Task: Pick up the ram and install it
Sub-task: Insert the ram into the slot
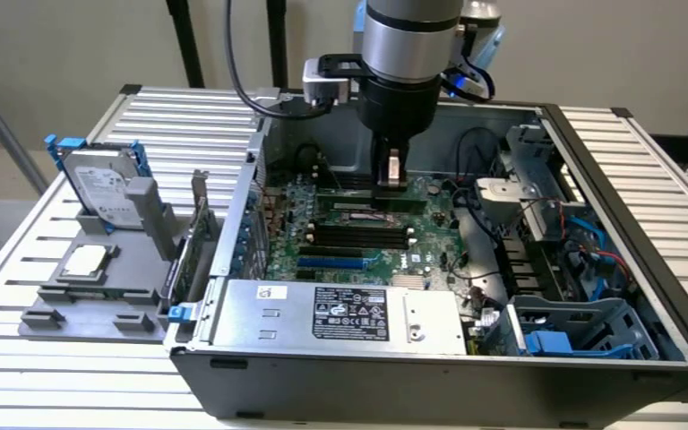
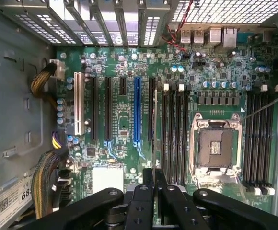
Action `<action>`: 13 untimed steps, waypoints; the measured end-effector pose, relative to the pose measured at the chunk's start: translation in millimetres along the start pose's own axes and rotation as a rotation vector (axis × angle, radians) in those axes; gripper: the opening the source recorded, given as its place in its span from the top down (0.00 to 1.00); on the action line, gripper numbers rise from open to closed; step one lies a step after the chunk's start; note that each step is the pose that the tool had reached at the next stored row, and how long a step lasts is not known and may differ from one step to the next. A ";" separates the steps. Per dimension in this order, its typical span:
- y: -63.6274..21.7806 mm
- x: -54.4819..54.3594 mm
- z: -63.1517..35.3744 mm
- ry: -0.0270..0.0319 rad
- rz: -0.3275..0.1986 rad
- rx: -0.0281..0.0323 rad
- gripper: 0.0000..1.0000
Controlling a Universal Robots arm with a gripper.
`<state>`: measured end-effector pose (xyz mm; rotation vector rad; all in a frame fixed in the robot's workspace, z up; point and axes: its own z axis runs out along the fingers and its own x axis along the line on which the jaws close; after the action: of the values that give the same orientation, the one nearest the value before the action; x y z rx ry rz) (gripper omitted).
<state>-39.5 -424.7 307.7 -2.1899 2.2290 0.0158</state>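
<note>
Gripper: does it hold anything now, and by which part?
The gripper holds the ram, seen edge-on, apparently pinched by its upper edge.

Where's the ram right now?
The ram is held edge-on in the gripper, inside the case over the motherboard, close by the bank of black memory slots.

An open computer case lies on the table, with a holder tray bearing a hard drive beside it at the exterior view's left. Inside, the power supply sits along the near wall and the motherboard lies beyond it. Above its slots hangs the gripper, clamped on the ram.
</note>
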 end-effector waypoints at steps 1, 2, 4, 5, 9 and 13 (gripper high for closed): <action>0.0 -0.1 1.8 0.0000 0.000 0.0000 0.87; 0.0 -0.3 3.6 -0.0001 0.000 0.0000 0.87; 0.1 -1.0 7.4 -0.0001 0.000 0.0000 0.87; 0.1 -1.6 9.2 -0.0001 0.000 0.0000 0.87; 0.2 -5.0 16.5 -0.0002 0.000 0.0000 0.87; 0.2 -6.2 23.9 -0.0001 -0.001 0.0000 0.87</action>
<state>-39.5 -418.0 283.9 -2.1904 2.2283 0.0160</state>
